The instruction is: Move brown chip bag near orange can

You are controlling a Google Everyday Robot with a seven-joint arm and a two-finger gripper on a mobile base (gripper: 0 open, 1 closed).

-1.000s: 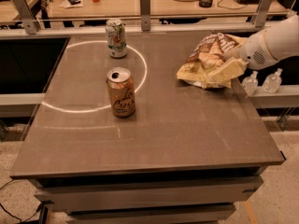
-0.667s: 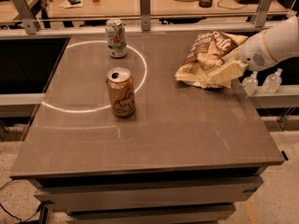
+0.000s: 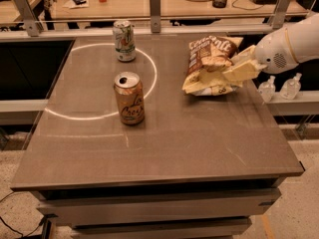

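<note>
Grey-brown table (image 3: 164,148), white ring (image 3: 152,76) marked on its far left half; cluttered desk (image 3: 124,1) behind.

Item 1: orange can (image 3: 129,98), upright, left of centre, on the ring's near side.

Item 2: white and green can (image 3: 123,40), upright, far left, inside the ring. Not part of the task.

Item 3: brown chip bag (image 3: 209,63), far right, crumpled, brown top raised, pale lower edge at or just off the surface. Well apart from the orange can.

Item 4: gripper (image 3: 239,69), reaching in from the right on a white arm (image 3: 291,44), fingers closed on the bag's right side.

Item 5: two small clear bottles (image 3: 278,87), off the table's right edge.

Change noted: against a second ago, the bag and gripper sit slightly further left; both cans are unmoved.

Assessment: the carry appears under way but barely begun. Most of the leftward and nearward travel remains.
</note>
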